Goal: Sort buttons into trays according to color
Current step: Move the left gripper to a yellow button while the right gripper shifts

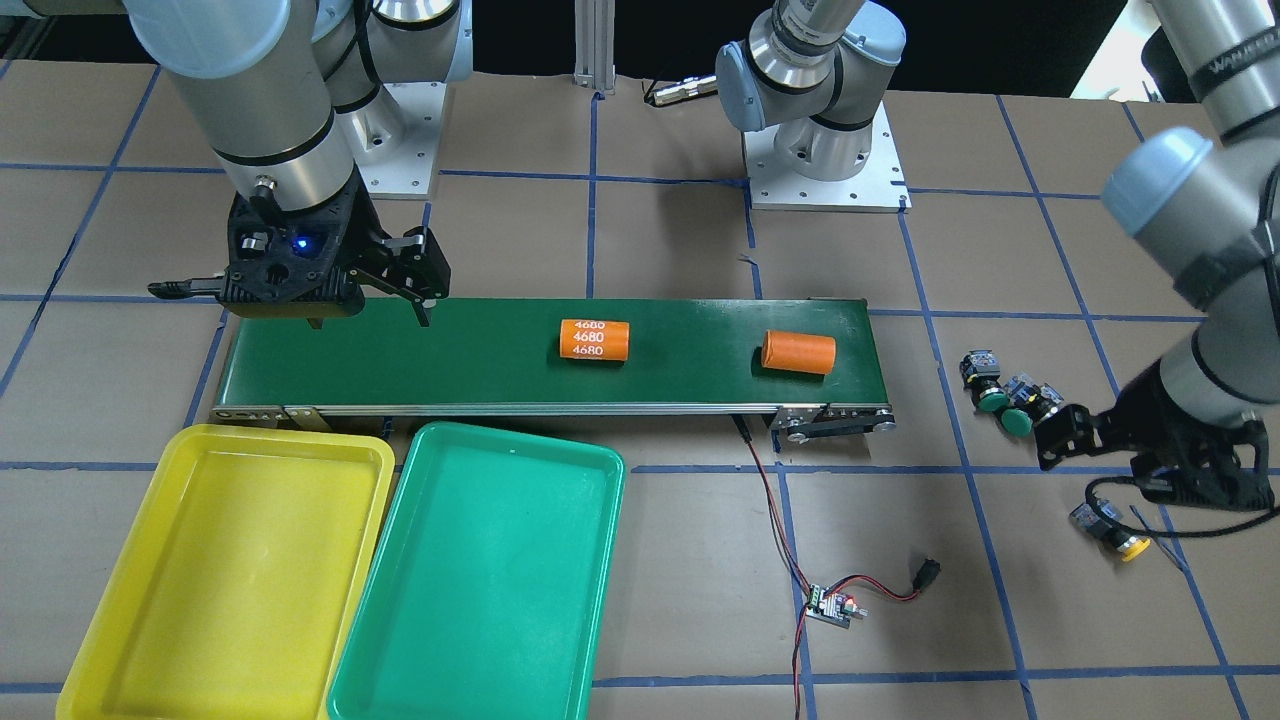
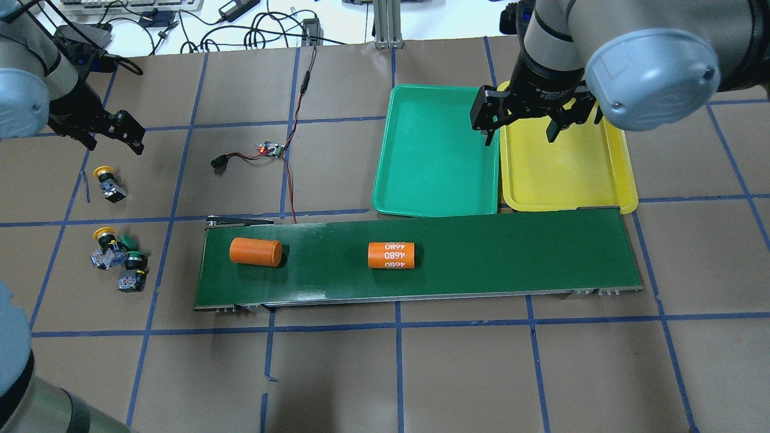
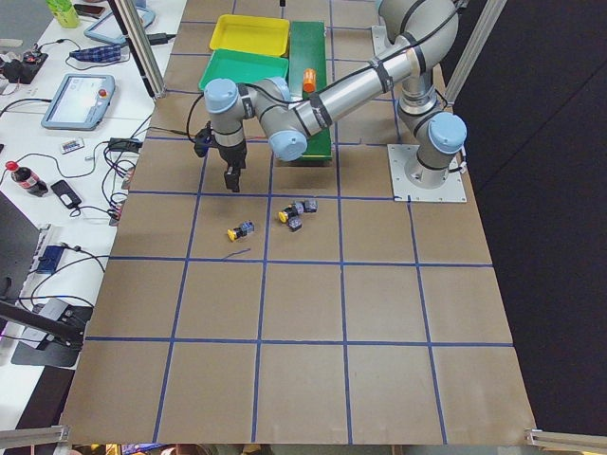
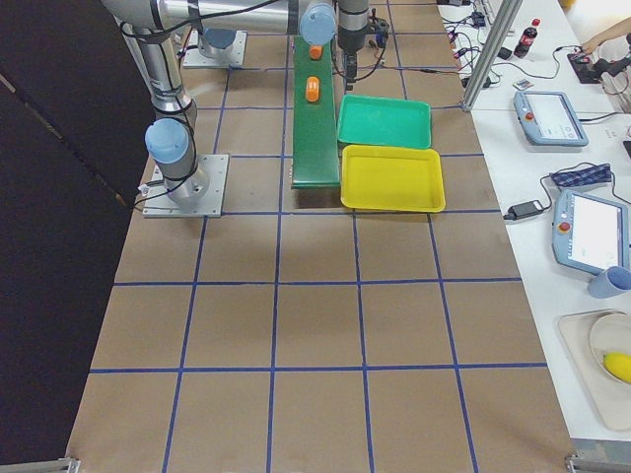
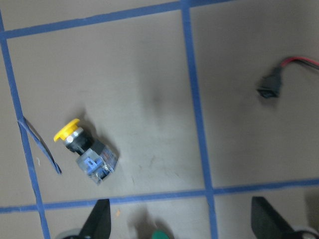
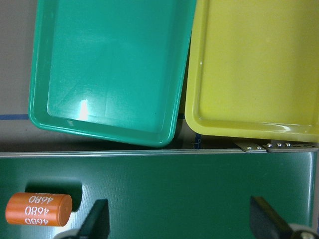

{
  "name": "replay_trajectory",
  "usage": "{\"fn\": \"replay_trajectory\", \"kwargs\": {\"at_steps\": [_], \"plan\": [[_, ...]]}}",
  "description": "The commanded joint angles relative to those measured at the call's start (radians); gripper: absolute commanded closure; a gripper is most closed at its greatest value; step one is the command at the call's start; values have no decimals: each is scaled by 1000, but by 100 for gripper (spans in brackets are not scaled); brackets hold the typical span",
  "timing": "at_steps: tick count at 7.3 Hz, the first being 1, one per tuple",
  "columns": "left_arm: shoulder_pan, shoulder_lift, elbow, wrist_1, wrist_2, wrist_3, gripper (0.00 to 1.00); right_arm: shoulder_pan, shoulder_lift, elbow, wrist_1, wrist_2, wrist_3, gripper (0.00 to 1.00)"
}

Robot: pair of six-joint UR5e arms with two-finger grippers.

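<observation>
A lone yellow button (image 2: 108, 182) lies on its side on the table; it also shows in the left wrist view (image 5: 82, 149). A second yellow button (image 2: 103, 236) and two green buttons (image 2: 126, 242) (image 2: 133, 261) lie clustered nearer the robot. My left gripper (image 2: 114, 133) is open and empty, hovering just beyond the lone yellow button. The green tray (image 2: 436, 150) and the yellow tray (image 2: 565, 162) sit side by side, both empty. My right gripper (image 2: 520, 129) is open and empty above the seam between the two trays.
A long dark-green conveyor belt (image 2: 481, 258) carries two orange cylinders (image 2: 255, 251) (image 2: 391, 255). A small controller board (image 2: 271, 149) with red and black wires and a black plug (image 2: 219, 162) lies between the buttons and the trays.
</observation>
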Motion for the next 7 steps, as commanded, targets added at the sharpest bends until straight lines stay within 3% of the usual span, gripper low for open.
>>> {"fn": "replay_trajectory", "kwargs": {"at_steps": [1,3,7], "plan": [[52,-119,76,74,-3,-23,0,-25,-5,1,3,2,-3,0],[69,-169,102,75,-69,-168,2,-22,-10,1,3,2,-7,0],[115,-169,57,61,-52,-190,2,-22,-11,23,3,4,-6,0]]}}
